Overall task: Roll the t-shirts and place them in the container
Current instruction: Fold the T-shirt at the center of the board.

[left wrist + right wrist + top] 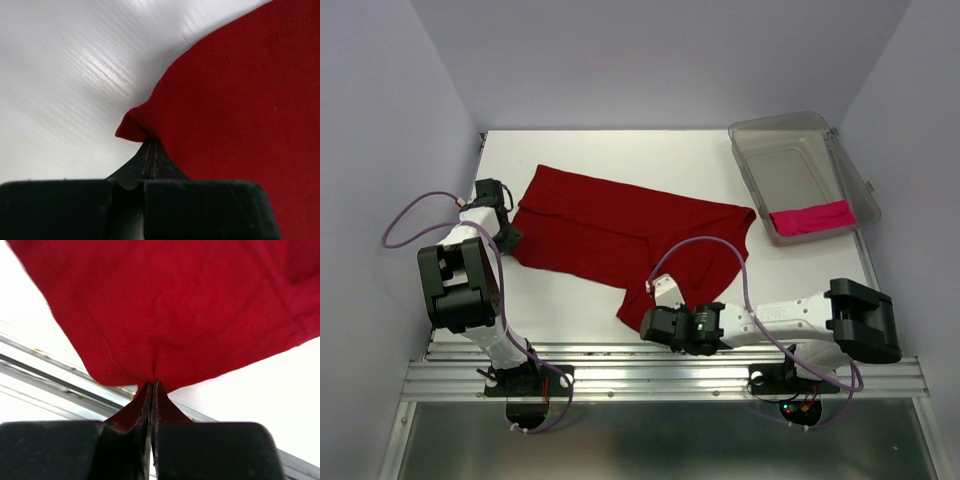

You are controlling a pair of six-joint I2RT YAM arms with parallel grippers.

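The left tool (510, 228) and the right tool (648, 325) each gripped the crimson t-shirt (610, 230) on the white worktop (620, 150).
Top view: the crimson t-shirt lay spread and rumpled across the middle of the worktop, with the left tool at its left edge and the right tool at its near corner, close to the front edge; the pink t-shirt (810, 218) sat as a small roll at the near end of the clear bin (840, 150) at the far right, well apart from the red one. Left wrist view: the jaws were clenched on a small pinched fold at the cloth's edge, with bare worktop to the left. Right wrist view: the jaws were pressed together on the stitched hem, and a metal rail (50, 365) ran behind it.
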